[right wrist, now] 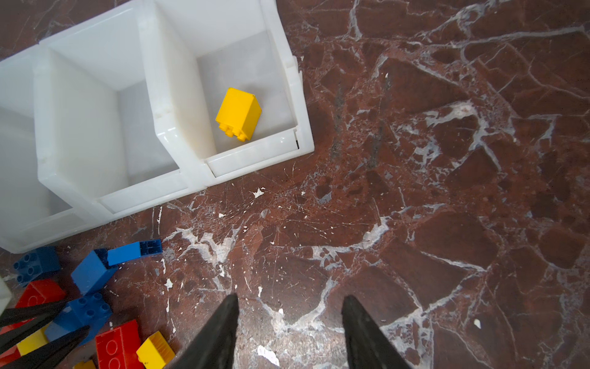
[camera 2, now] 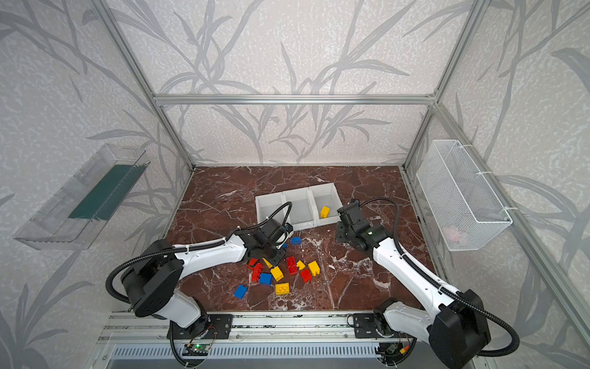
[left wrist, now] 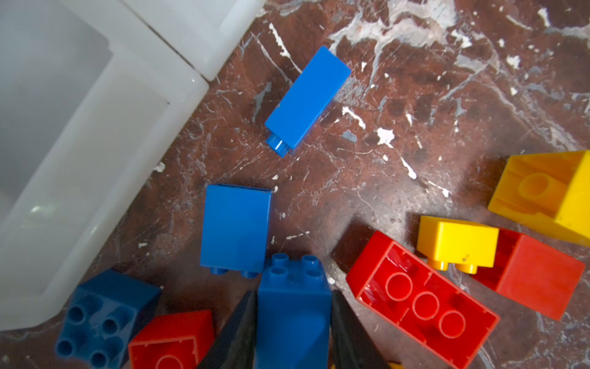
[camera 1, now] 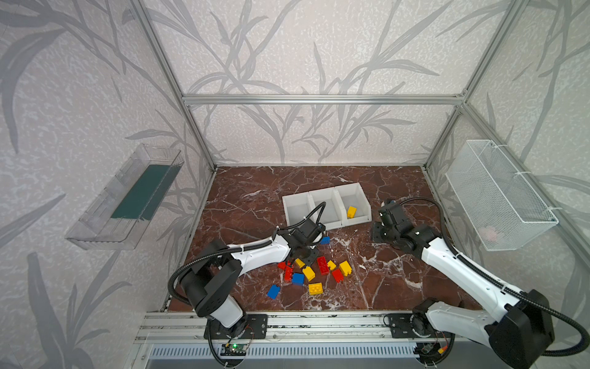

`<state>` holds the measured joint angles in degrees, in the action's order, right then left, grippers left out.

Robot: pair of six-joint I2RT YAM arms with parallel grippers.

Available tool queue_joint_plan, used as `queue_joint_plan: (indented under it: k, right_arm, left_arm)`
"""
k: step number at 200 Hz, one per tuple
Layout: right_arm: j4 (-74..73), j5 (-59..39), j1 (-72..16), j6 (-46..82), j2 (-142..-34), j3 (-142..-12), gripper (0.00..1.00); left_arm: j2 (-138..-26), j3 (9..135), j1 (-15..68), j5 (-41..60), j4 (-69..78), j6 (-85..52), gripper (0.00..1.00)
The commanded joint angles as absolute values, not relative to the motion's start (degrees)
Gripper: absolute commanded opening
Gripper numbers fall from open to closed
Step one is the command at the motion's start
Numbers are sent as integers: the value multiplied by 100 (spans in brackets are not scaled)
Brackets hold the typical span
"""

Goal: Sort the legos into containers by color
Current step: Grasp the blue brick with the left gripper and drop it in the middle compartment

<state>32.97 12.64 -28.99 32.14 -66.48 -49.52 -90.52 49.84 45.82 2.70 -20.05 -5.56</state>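
Blue 2x2 brick (left wrist: 292,319) is clamped between the left gripper's (left wrist: 293,292) fingers, studs in view of the wrist camera. Can't tell if it's off the table. It sits at the loose pile of red, yellow and blue bricks (camera 1: 323,265), just in front of the white three-bay bin (right wrist: 255,156). Right gripper (right wrist: 291,296) is released, jaws apart over the marble tabletop (right wrist: 447,191). One yellow brick (right wrist: 238,113) lies in the bin's bay nearest the right arm.

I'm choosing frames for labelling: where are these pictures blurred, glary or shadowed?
Left wrist view: the white bin is out of focus; the blue brick in the left gripper is sharp. Right wrist view: sharp, including the yellow brick. Both top views: evenly lit, no glare on the marble table.
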Motion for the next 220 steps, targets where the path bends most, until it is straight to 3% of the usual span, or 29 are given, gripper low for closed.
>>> queue_joint_plan:
  k: [1,52,113,220]
  right_arm:
    - [3374,1389,-2900,3296,-6552,-4874,53]
    - [3347,1348,-2900,3287,-6532,-4895,52]
    - [3185,1255,-2900,2789,-6399,-4952,52]
    - [3886,949,-2899,2955,-6000,-4876,51]
  left_arm:
    - [-9079,5061,4630,333,-2125,-463,34]
    - [-9015,5182,4660,364,-2246,-540,27]
    - [-8887,6322,4642,-128,-2178,-714,26]
    - [-11287,8950,3796,-432,-2227,-615,27]
